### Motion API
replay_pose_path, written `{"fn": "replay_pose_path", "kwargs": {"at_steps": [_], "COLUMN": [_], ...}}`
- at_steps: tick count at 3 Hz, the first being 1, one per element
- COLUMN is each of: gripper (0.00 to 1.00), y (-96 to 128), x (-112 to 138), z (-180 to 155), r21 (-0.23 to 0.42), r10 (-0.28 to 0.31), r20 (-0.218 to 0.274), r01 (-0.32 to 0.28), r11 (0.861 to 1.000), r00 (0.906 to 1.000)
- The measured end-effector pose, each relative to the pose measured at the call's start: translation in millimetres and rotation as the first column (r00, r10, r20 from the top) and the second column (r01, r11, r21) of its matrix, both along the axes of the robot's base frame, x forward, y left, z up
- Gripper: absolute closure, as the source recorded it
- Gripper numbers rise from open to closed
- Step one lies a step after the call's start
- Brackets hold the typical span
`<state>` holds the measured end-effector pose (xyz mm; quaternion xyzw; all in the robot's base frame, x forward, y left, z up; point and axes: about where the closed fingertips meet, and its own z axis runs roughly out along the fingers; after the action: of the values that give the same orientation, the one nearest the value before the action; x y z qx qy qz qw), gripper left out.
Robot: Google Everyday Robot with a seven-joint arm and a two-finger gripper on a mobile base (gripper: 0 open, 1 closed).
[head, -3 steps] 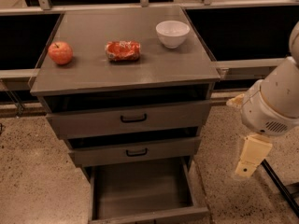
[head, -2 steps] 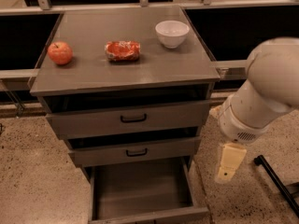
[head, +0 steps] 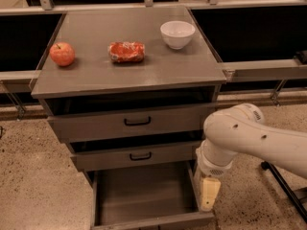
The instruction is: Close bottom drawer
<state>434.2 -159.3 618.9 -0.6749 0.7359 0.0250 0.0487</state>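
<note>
One relation mattered — the gripper (head: pixel 209 195) hung at the right front corner of the pulled-out bottom drawer (head: pixel 144 190) — open or closed, I couldn't tell.

Speckled tan floor (head: pixel 29 176) lies in warm dim light, grey metal rails (head: pixel 264 69) cross dark, perhaps glazed, panels (head: pixel 259 32) behind, and the gripper (head: pixel 209 194) hangs low near that floor.
</note>
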Motion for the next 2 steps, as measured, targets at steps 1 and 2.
{"fn": "replay_pose_path", "kwargs": {"at_steps": [1,2], "gripper": [0.00,0.00], "y": [-0.5,11.0], "x": [1.5,12.2], "z": [-11.7,-43.6], "r21": [-0.003,0.105], "r10": [0.007,0.034], "r20": [-0.005,-0.030], "r01": [-0.007,-0.030], "r11": [1.000,0.994], "r00": [1.0000,0.9990]}}
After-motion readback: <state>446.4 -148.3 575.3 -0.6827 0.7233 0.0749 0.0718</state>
